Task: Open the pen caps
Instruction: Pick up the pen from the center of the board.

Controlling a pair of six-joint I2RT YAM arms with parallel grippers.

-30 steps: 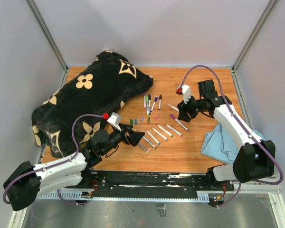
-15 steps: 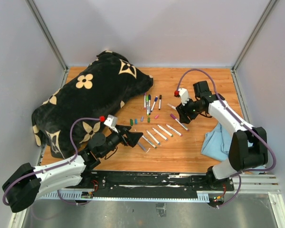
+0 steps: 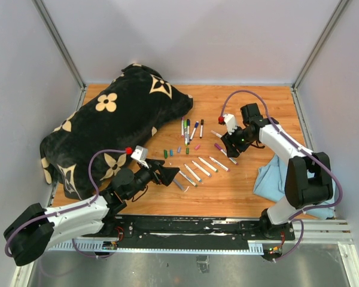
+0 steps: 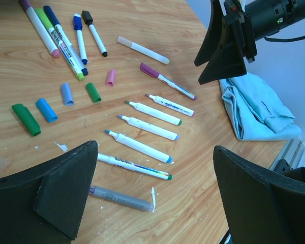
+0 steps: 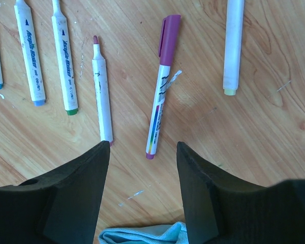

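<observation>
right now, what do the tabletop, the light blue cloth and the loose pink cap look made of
Tabletop: wood or wood-look laminate, going by the grain lines; faint sheen. Light blue cloth: soft matte fabric, judging by its creased folds. Loose pink cap: probably moulded plastic, smooth and evenly coloured.

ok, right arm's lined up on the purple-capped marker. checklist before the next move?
1. Right gripper open: ok, jaws apart, nothing held.
2. Purple marker lined up: ok, its tail lies between the fingers in the wrist view.
3. Purple cap on: ok.
4. Neighbour clear: not ok, an uncapped marker ends right at one fingertip.
5. Left gripper out of the way: ok, wide open over the uncapped row, apart from the right.
6. Height over table: cannot tell.
</observation>
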